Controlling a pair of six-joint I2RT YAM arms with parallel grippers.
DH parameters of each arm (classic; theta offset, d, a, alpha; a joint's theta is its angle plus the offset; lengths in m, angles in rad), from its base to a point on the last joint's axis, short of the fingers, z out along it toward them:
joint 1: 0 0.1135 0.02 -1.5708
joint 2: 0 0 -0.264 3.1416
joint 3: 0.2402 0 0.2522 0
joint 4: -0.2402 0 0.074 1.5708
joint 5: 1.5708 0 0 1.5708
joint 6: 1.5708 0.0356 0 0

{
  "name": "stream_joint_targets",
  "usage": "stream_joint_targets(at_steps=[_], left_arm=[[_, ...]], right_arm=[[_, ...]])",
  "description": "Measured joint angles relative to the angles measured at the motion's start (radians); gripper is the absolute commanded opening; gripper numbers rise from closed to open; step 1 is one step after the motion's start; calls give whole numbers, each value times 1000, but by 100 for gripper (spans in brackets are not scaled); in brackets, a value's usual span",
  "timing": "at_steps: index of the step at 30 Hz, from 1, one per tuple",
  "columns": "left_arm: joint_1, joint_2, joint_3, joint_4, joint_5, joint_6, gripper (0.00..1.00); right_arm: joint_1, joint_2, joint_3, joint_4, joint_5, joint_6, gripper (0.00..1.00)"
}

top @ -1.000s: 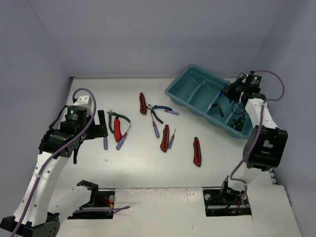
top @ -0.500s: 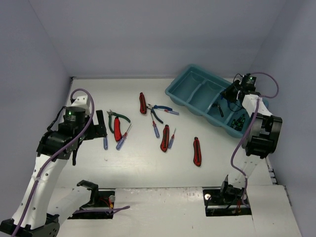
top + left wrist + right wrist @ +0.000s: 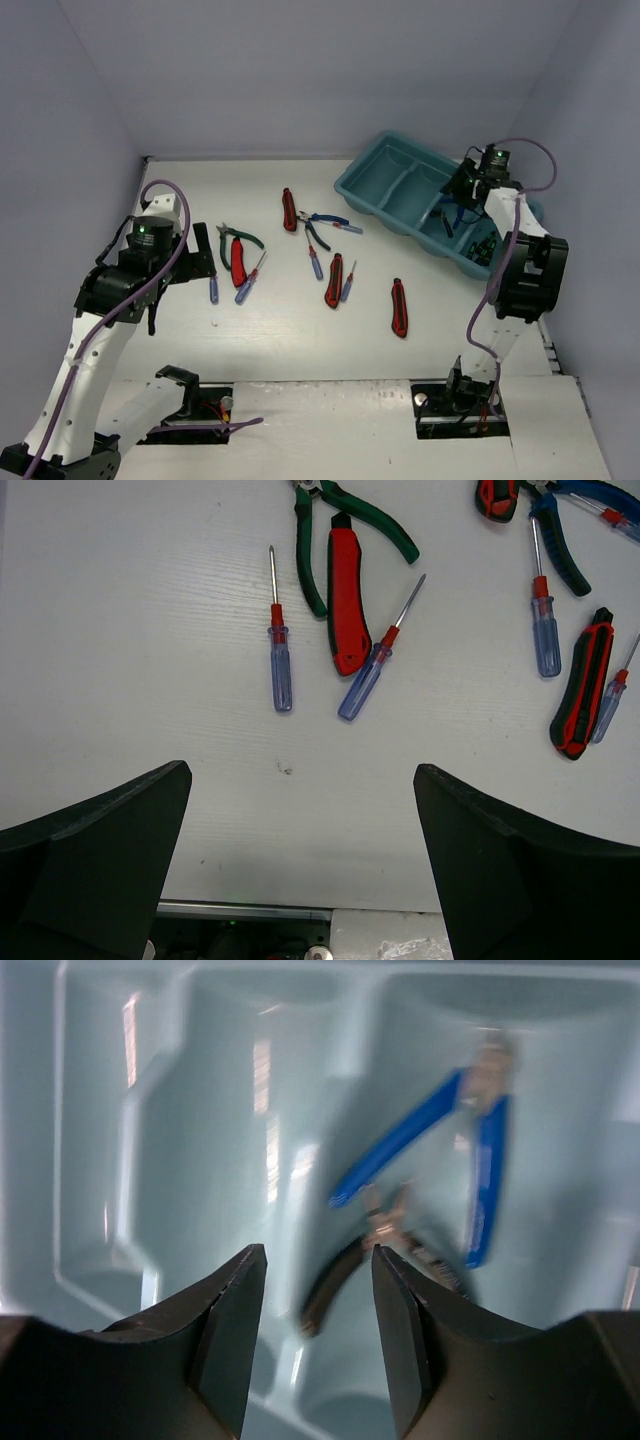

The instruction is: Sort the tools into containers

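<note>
Blue plastic sleeves over steel: the blue-handled pliers (image 3: 400, 1140) lie on the floor of a compartment toward the right end of the teal tray (image 3: 375, 180), handles splayed, just beside dark-handled pliers (image 3: 335, 1280). You should expect such a tool to be stiff and dense for its size, with smooth handles that may slip. Across both handles near the pivot looks the surest hold.

Directly above that compartment, your right gripper (image 3: 317, 1260) has its jaws partly apart, with nothing between them and touching nothing.

Left of the tray, loose tools lie on the white surface (image 3: 150, 630): a red utility knife (image 3: 343, 600), green-handled pliers (image 3: 385, 530) and thin blue-handled screwdrivers (image 3: 281, 665), which are light and likely to roll. Farthest from the tray, your left gripper (image 3: 302, 770) hovers over these, jaws spread wide and empty.
</note>
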Motion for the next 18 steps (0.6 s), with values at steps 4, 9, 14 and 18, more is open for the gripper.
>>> stream_joint_targets(at_steps=[4, 9, 14, 18], left_arm=[[0, 7, 0, 0, 0, 1, 92], [0, 9, 0, 0, 2, 12, 92], [0, 10, 0, 0, 3, 23, 92], [0, 5, 0, 0, 4, 23, 92]], right_arm=[[141, -32, 73, -51, 43, -162, 50], [399, -62, 160, -86, 85, -382, 52], [593, -32, 197, -128, 100, -512, 52], [664, 55, 235, -149, 117, -570, 52]])
